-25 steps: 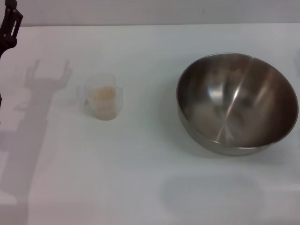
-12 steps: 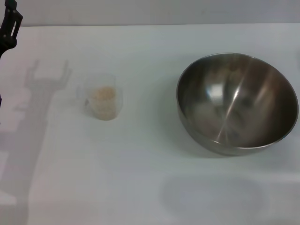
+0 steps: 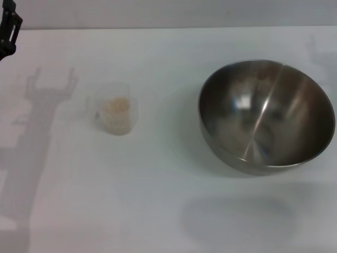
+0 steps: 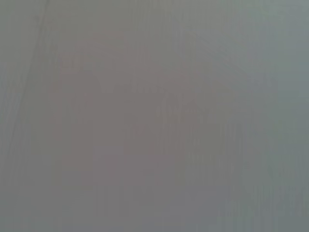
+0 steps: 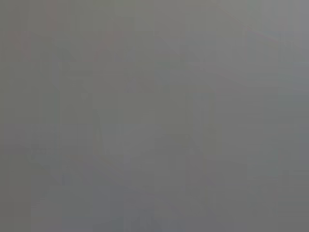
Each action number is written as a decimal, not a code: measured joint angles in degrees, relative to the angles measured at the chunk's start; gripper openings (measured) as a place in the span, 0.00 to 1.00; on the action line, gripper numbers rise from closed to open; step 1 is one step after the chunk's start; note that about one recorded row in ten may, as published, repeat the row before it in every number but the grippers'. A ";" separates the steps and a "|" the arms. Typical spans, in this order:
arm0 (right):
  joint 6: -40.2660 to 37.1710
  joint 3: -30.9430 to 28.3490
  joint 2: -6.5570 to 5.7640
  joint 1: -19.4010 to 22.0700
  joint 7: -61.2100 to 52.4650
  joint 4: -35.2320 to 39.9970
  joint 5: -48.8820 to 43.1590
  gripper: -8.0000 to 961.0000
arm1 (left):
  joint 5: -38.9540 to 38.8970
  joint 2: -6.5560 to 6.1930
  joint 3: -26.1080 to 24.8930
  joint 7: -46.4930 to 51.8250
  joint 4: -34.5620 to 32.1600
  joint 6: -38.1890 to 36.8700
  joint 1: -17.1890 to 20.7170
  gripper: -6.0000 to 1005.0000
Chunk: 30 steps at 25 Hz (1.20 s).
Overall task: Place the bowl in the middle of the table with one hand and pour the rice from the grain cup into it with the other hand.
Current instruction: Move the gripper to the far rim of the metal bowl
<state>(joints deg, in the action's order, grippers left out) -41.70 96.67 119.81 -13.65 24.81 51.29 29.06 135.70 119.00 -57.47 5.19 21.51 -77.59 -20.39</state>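
Table [image 3: 158, 211]: white, flat, filling the head view; far edge visible along the top against a grey wall.

Bowl [image 3: 266, 116]: steel, upright, standing toward the right edge of the table, its rim reaching almost to that edge. Inside shiny, nothing seen in it. Not at the table's middle.

Cup [image 3: 113, 116]: clear plastic, upright, left of centre, nearer the far edge than the near edge. Small handle on the side facing the left edge. Well apart from the bowl, with bare table between them.

Rice [image 3: 115, 107]: pale beige grains inside the cup, held within its wall; none seen on the table.

Left claw [image 3: 9, 29]: only a dark piece visible at the far left corner, above the table, touching nothing. Fingers apart. Shadow of an arm cast on the table along the left edge, stopping just short of the cup.

Right claw: not seen in any view.

Both wrist views: plain grey, nothing to make out.

Open room: wide bare strip along the near edge; bare centre between cup and bowl; bare band along the far edge.
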 joint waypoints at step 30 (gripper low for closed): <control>128.94 -35.82 -2.43 -10.35 -4.86 37.75 0.56 0.69 | -0.01 -0.25 -0.29 -0.11 -0.07 -0.55 -0.03 0.82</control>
<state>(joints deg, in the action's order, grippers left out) 87.24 60.86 117.38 -24.00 19.95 89.04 29.62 135.70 118.75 -57.76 5.08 21.45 -78.14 -20.42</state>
